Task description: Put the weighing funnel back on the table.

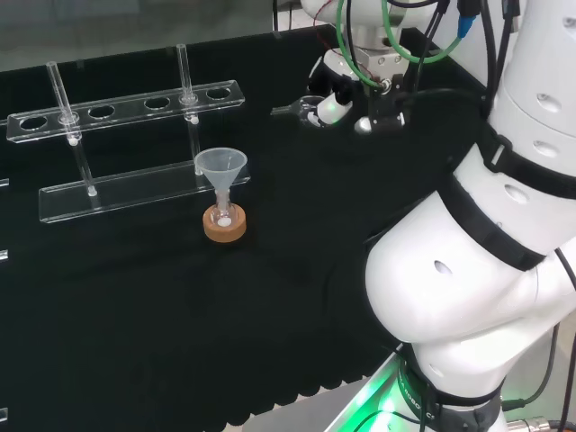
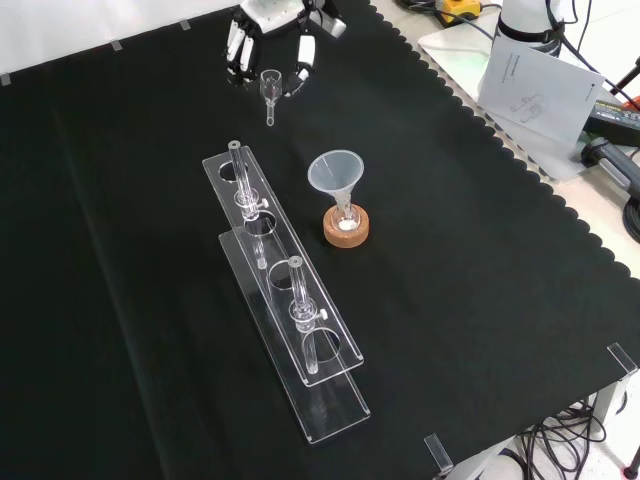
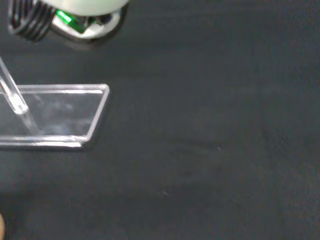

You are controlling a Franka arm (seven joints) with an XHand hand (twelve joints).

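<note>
Weighing funnel [image 2: 269,90] is at the front view's top, gripped in the hand above the table. Rightward, the funnel [image 2: 335,172] is standing over a cork ring [image 2: 346,232], and a printed sheet [image 2: 535,85] is lying off the cloth, its writing too small to read.

A black cloth [image 2: 480,300] with a scalloped edge covers the bench. In the front view a clear rack [image 2: 290,300] of two shelves runs from the upper middle of the frame toward the lower middle, and two clear posts [image 2: 298,290] stand upright between its holes, well apart. Just right of the rack the funnel [image 2: 335,172] stands mouth up, its stem in a small flask [image 2: 346,215] on a cork ring [image 2: 346,232]. A sheet of paper [image 2: 535,85] lies off the cloth at upper right, and cables [image 2: 560,440] hang at lower right
</note>
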